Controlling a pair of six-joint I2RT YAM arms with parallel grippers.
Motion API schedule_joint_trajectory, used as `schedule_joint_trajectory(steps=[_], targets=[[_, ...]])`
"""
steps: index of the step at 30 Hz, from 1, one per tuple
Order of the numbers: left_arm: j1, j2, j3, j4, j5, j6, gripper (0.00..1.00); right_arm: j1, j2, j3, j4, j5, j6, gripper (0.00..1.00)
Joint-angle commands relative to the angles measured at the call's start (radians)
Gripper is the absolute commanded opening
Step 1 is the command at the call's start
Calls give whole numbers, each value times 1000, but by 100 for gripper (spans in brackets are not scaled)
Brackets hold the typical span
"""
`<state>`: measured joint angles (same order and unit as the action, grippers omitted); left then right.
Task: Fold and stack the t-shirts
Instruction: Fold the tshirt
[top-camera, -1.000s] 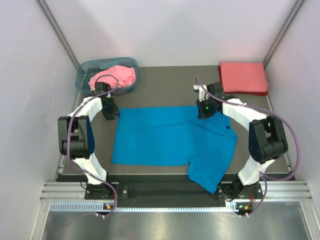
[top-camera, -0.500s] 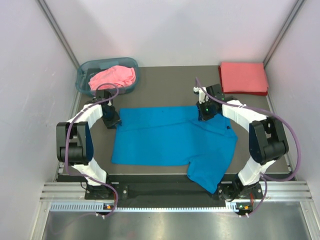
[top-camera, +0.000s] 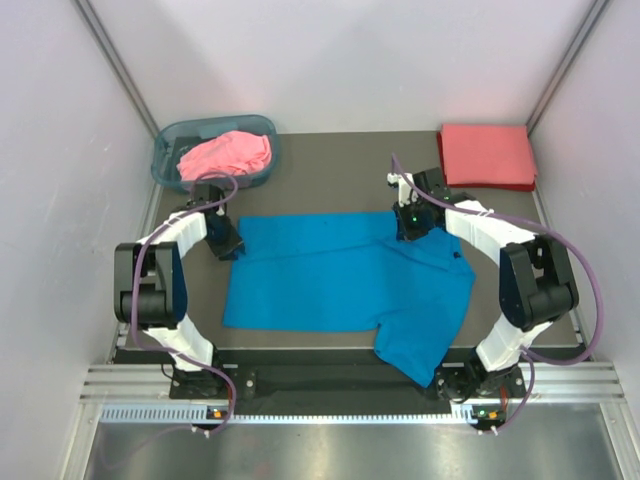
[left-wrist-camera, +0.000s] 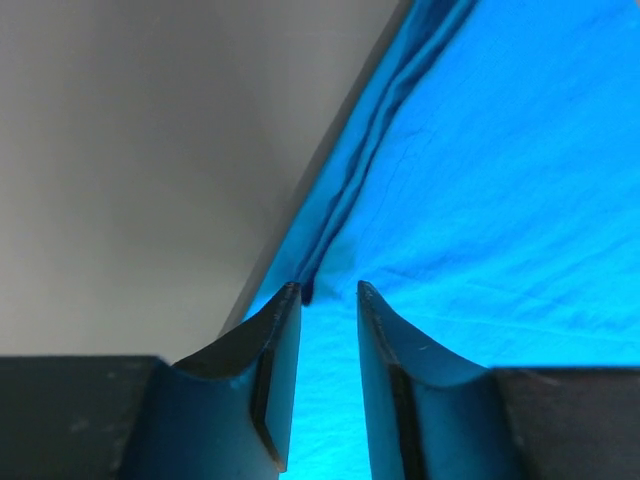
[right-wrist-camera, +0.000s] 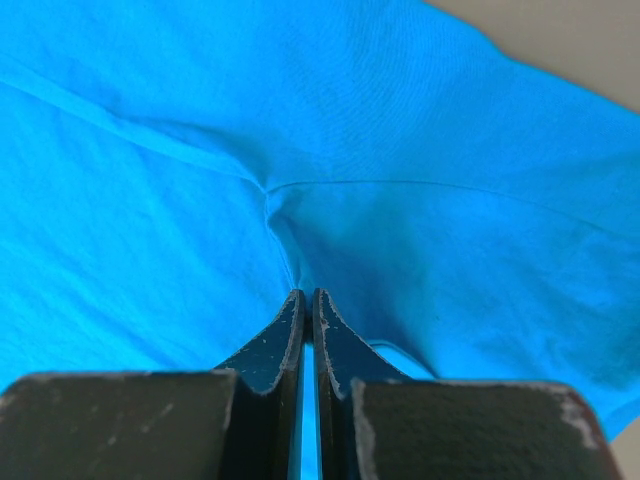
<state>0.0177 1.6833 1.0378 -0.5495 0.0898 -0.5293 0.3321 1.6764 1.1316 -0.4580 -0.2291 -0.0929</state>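
The bright blue t-shirt (top-camera: 340, 275) lies spread on the dark table, its near right part hanging over the front edge. My left gripper (top-camera: 232, 246) is at the shirt's far left corner. In the left wrist view it (left-wrist-camera: 327, 295) is open, its jaws astride the hem of the blue cloth (left-wrist-camera: 480, 180). My right gripper (top-camera: 409, 233) is at the shirt's far right part. In the right wrist view it (right-wrist-camera: 308, 297) is shut on a pinched fold of blue cloth (right-wrist-camera: 420, 230). The pink t-shirt (top-camera: 228, 152) lies bunched in the basket. The coral-red t-shirt (top-camera: 487, 155) lies folded at the back right.
A translucent blue-grey basket (top-camera: 163, 160) stands at the table's back left corner, just beyond my left gripper. White walls enclose the table on three sides. A metal rail (top-camera: 340, 385) runs along the front edge by the arm bases.
My left gripper has moved from beside the basket toward the near right, onto the blue shirt's far left corner. The right gripper has stayed shut on the cloth.
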Motion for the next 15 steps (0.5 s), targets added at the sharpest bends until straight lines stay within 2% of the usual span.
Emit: schedule_joint_trajectory(steps=[1,7,9,11,15], targets=[[-1,27,18,42,8,-15,33,16,-47,17,16,5,5,0],[-1,33,25,45,2,-15,22,15,-66,19,7,11,7,0],[-1,35,39,36,-2,-15,8,15,-72,25,-1,16,9,0],[-1,41,54,27,-16,-14,0,15,-76,39,-10,22,10,0],[-2,56,145,-12,-59,3,0,15,-86,60,-63,51,12,0]])
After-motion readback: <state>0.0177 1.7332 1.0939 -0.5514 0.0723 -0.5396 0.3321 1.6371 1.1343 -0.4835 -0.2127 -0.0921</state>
